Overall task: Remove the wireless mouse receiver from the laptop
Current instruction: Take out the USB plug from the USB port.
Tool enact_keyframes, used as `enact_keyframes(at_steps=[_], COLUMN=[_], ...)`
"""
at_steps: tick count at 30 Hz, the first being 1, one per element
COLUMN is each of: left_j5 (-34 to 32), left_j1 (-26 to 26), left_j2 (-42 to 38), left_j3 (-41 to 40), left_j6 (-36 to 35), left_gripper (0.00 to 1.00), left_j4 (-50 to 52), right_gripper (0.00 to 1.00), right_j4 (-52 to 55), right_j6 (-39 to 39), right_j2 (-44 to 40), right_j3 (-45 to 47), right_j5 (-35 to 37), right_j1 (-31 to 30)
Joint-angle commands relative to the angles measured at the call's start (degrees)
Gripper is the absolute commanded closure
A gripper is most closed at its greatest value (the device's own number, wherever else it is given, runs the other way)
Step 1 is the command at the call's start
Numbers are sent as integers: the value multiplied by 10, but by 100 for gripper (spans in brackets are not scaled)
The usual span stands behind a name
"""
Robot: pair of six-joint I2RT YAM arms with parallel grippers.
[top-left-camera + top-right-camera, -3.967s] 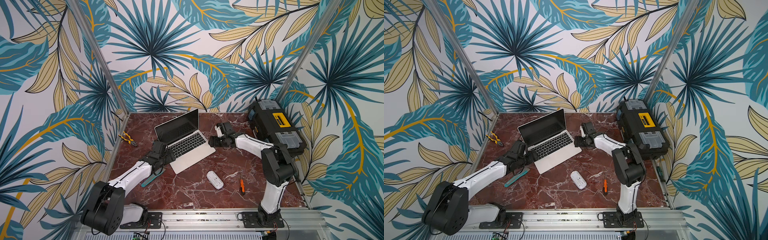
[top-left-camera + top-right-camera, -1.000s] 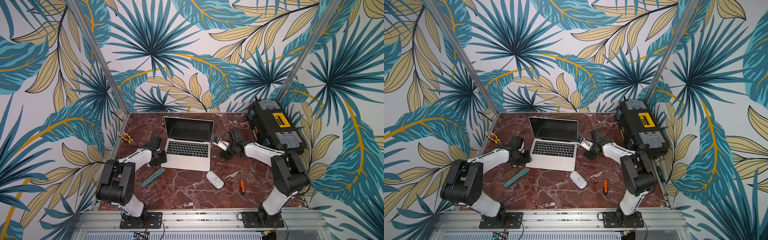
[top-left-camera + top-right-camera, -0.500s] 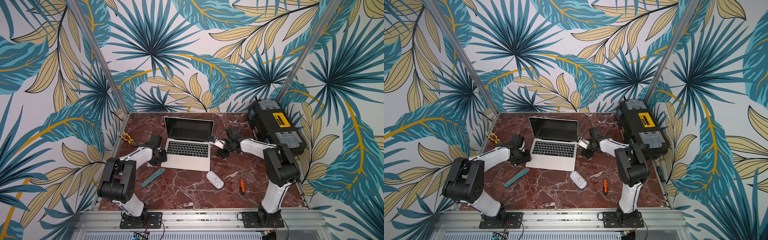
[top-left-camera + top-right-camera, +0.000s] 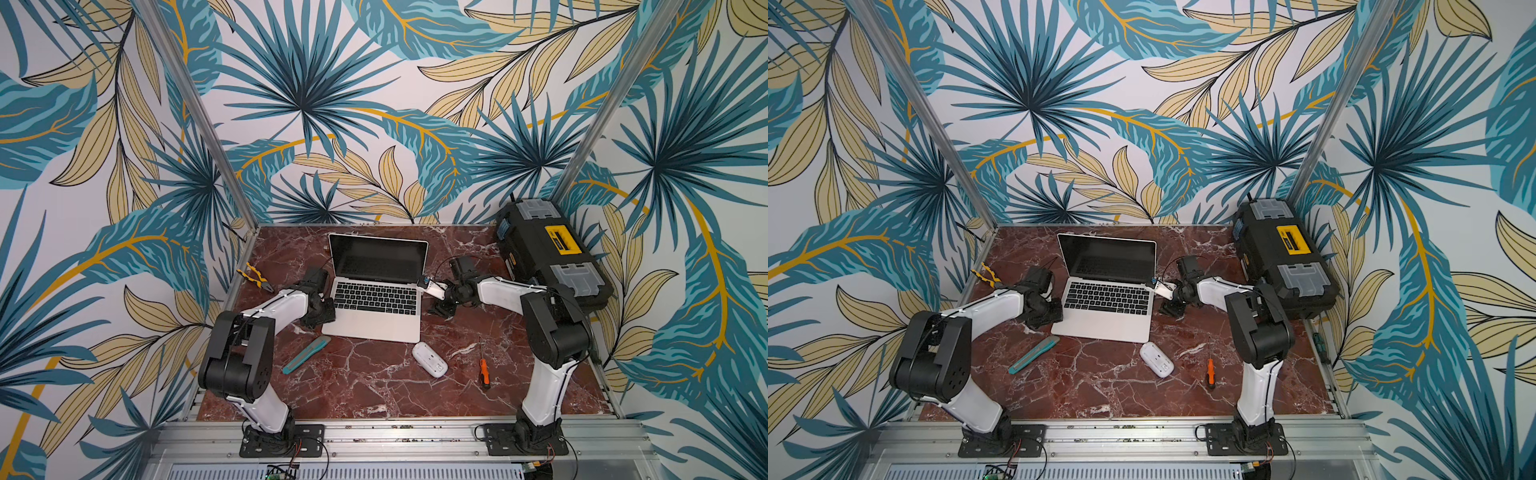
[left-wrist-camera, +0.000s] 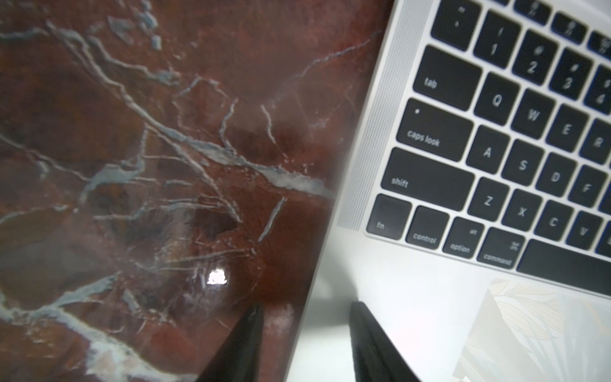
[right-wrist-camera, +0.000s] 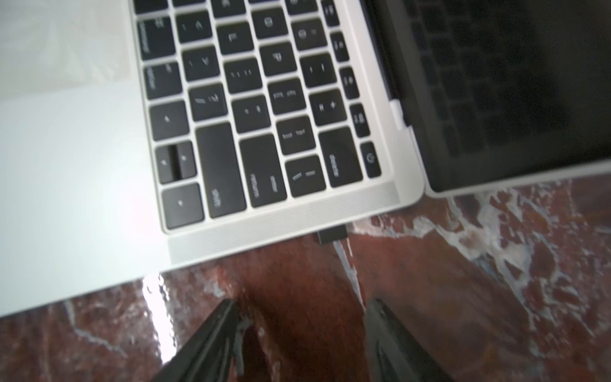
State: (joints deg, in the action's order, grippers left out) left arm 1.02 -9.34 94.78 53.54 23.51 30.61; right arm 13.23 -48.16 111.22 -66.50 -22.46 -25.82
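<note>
One receiver [image 6: 332, 234] — just beyond right pincer [image 6: 301, 317].

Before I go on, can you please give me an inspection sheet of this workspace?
Surface: glossy red marble table.
Job's things: open laptop, screen dark; small black receiver plugged into its right side, near the hinge.
Clutter: mouse, screwdriver, knife, pliers, toolbox at the right rear.
Grippers: left tool open, astride the laptop's left edge, grip unclear; right tool open, empty, short of the receiver.
Cables: thin black wire looping by the right wrist.
Surroundings: leaf-print walls, metal posts.
</note>
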Motion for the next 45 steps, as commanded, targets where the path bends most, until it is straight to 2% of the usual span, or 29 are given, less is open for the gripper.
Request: enact_keyframes(at_steps=[1,10,16,25,30,35,40,45], left_j5=[-26,-25,-25,-23,-23,-23,-20,-20], left_j1=[-1,0,-1,-1,-1,-1,-1,-1], left_j2=[26,28,29,29,28,27,26,26], left_j3=[-7,-6,-6,-6,-6,-7,-8,-8], left_j6=[-9,-10,-10,-10,-10,-10,-10,-10], left_gripper=[54,54,54,54,54,53,53,53], left_j4=[49,50,50,49,49,51,52,52], right_gripper=[36,45,57,56,56,50,50,54], right_j4=[19,74,112,155,149,124,125,140], right_j6=[-15,-44,-59,-103,-120,-157,-212,-232], right_j2=[32,88,113,156,165,158,155,168], right_j3=[-22,-78,-119,-187,-200,-199,-198,-207], right_j5=[-5,-15,-26,-14,17,28,-8,-31], right_j1=[-7,-11,-12,-13,-12,-7,-5,-5])
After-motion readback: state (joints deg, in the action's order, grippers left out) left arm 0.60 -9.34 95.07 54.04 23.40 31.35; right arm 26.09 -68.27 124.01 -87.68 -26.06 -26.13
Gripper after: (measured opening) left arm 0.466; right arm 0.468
